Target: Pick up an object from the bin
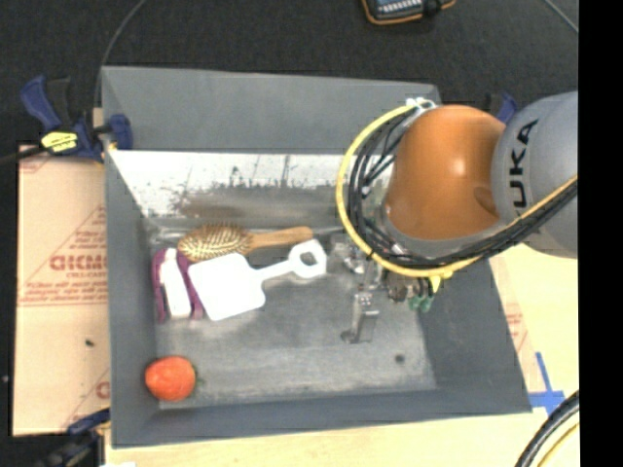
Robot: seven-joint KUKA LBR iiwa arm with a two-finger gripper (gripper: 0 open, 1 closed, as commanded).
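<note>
Hovering with tool [358, 321] over bare bin [292, 363] floor near right wall, spread or pressed unclear, seemingly nothing picked yet.

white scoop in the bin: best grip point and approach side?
Take the white scoop by its slim handle, short of the ring end, coming straight down and closing across its width. The blade is wide, lies flat and has a purple and white thing against its left edge. The handle points toward the end effector; mind the wooden hairbrush just behind it.
</note>
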